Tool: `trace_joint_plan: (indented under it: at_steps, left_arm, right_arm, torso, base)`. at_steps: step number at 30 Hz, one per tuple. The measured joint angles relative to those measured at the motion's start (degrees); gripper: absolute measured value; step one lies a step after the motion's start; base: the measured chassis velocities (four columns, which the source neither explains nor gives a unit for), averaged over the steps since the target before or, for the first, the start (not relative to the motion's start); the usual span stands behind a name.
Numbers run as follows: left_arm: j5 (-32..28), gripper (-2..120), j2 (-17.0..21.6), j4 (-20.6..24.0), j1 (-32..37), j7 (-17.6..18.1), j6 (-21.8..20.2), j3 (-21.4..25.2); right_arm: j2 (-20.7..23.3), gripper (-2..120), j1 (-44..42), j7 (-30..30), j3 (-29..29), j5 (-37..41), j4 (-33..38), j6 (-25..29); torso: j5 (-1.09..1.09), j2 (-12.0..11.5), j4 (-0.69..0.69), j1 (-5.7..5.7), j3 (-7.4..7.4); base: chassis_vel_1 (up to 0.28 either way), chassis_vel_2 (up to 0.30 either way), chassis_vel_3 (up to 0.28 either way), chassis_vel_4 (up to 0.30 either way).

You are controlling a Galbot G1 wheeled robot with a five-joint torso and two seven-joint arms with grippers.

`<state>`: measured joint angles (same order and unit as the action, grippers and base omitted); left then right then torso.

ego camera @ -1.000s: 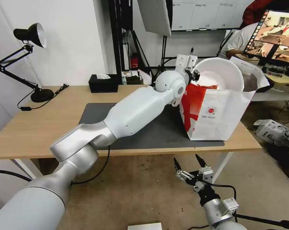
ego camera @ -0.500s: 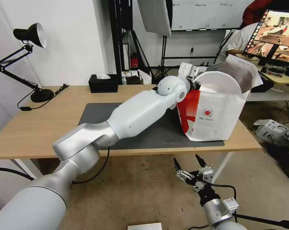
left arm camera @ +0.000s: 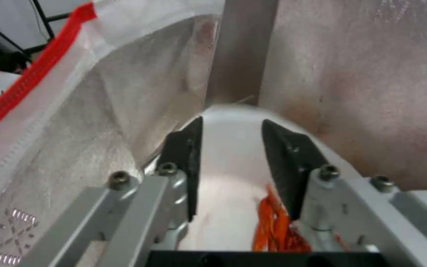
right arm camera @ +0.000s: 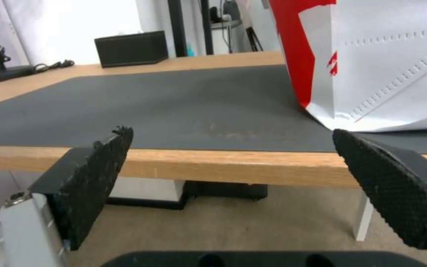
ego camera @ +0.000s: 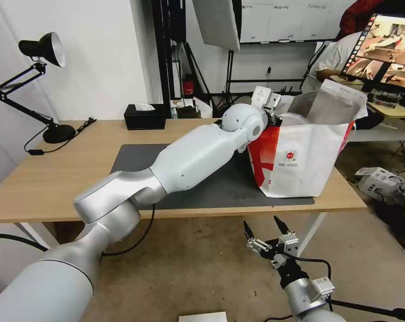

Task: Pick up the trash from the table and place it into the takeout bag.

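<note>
Since a second ago the white bowl (ego camera: 296,119) has dropped from riding high above the bag mouth to sitting low inside the takeout bag (ego camera: 301,156); just a sliver of its rim shows over the near wall now. Left wrist came down with it. Bag's far foil flap, earlier hidden behind the bowl, now stands up in view.

Left gripper (left arm camera: 231,129) is inside the bag mouth, black fingers (left arm camera: 285,163) a short way apart with the bowl's white surface between and under them. Can't tell from the left wrist view whether they pinch the rim or merely straddle it. Orange-red shell scraps (left arm camera: 272,226) lie in the bowl right beside one finger. Silver foil lining (left arm camera: 361,74) surrounds the gripper, red trim of the bag edge off to one side.

Left arm reaches from near-left across the dark grey mat (ego camera: 135,158) to the bag's left top edge. Bag stands upright on the right end of the table (ego camera: 41,179), partly on the mat, red panel facing left, round red logo facing the robot.

Right gripper (ego camera: 264,229) hangs below the near table edge, right of centre, fingers spread wide, holding nothing. Its wrist view looks across the mat to the bag's lower corner.

Black tissue box (ego camera: 145,116) sits at the far edge, desk lamp (ego camera: 41,49) on the far left.
</note>
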<state>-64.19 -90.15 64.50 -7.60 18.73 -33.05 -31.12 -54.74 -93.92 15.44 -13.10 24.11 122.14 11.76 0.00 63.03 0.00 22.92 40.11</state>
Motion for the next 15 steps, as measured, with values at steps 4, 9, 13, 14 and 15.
trace_joint_plan:
  at_steps: [4,9,13,14,15]
  left_arm:
    - [-0.1,53,0.4,0.7,0.2,0.0,0.1,0.3]
    - [-0.7,71,1.5,3.1,0.4,0.4,0.6,1.4]
    - [-2.1,88,2.7,6.4,0.0,1.8,1.6,3.2]
    - [-3.3,93,3.5,8.5,-0.5,3.2,1.7,4.3]
    - [-4.1,95,4.1,9.6,-0.7,4.0,1.8,4.8]
  right_arm:
    - [0.0,100,0.0,0.0,0.0,0.0,0.0,0.0]
    - [0.0,100,0.0,0.0,0.0,0.0,0.0,0.0]
    - [0.0,100,0.0,0.0,0.0,0.0,0.0,0.0]
    - [0.0,100,0.0,0.0,0.0,0.0,0.0,0.0]
    - [0.0,100,0.0,0.0,0.0,0.0,0.0,0.0]
  torso:
    - [0.0,0.0,0.0,0.0,0.0]
    - [0.0,0.0,0.01,0.0,0.0]
    - [0.0,0.0,0.0,0.0,0.0]
    - [0.0,0.0,0.0,0.0,0.0]
    - [0.0,0.0,0.0,0.0,0.0]
  base:
    - [0.0,0.0,0.0,0.0]
    - [0.0,0.0,0.0,0.0]
    - [0.0,0.0,0.0,0.0]
    - [0.0,0.0,0.0,0.0]
    - [0.0,0.0,0.0,0.0]
